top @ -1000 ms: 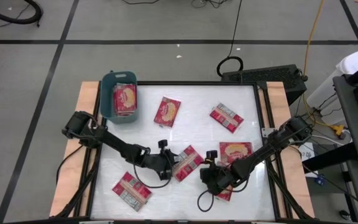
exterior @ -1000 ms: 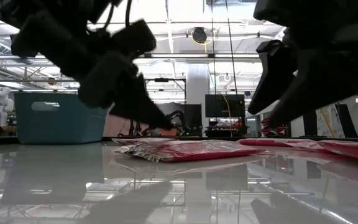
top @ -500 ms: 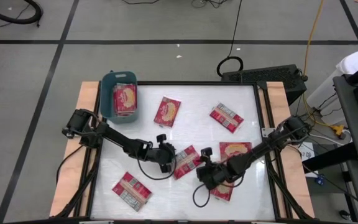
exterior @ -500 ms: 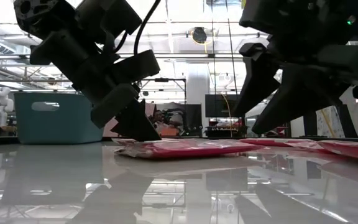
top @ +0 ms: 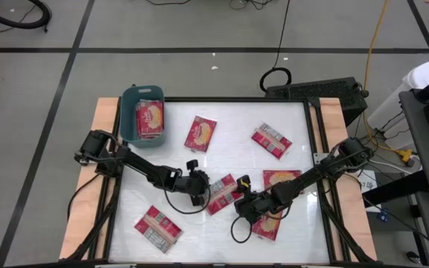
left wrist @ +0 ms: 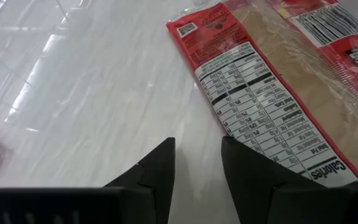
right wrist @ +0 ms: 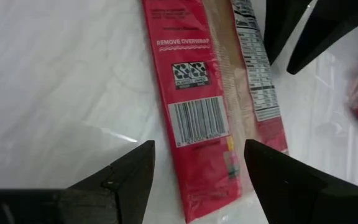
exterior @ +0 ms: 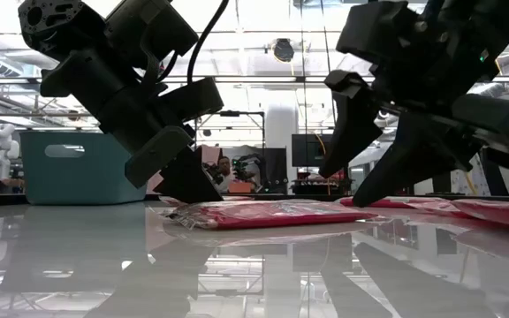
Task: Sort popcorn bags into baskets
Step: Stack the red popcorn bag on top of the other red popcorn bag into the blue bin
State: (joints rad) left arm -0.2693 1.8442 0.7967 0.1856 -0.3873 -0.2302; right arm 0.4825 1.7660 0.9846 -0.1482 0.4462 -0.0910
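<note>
A red popcorn bag (top: 220,193) lies label-side up mid-table, flat in the low view (exterior: 263,212). My left gripper (top: 202,186) stands at its left edge, open a little, with only bare table between its fingertips (left wrist: 197,149) beside the bag's nutrition label (left wrist: 253,93). My right gripper (top: 238,201) is at the bag's other end, open wide, its fingers (right wrist: 129,177) straddling the barcode end (right wrist: 197,118) without closing on it. The teal basket (top: 128,112) at the back left holds several bags (top: 151,119).
Loose bags (top: 267,225) lie at the back middle (top: 200,132), back right (top: 271,141), right (top: 281,179), front left (top: 157,227) and under the right arm. Wooden rails (top: 103,126) edge the white table.
The right gripper has slid left onto the bag's end. The left gripper has moved down beside the bag's left edge. Both jaws kept their width.
</note>
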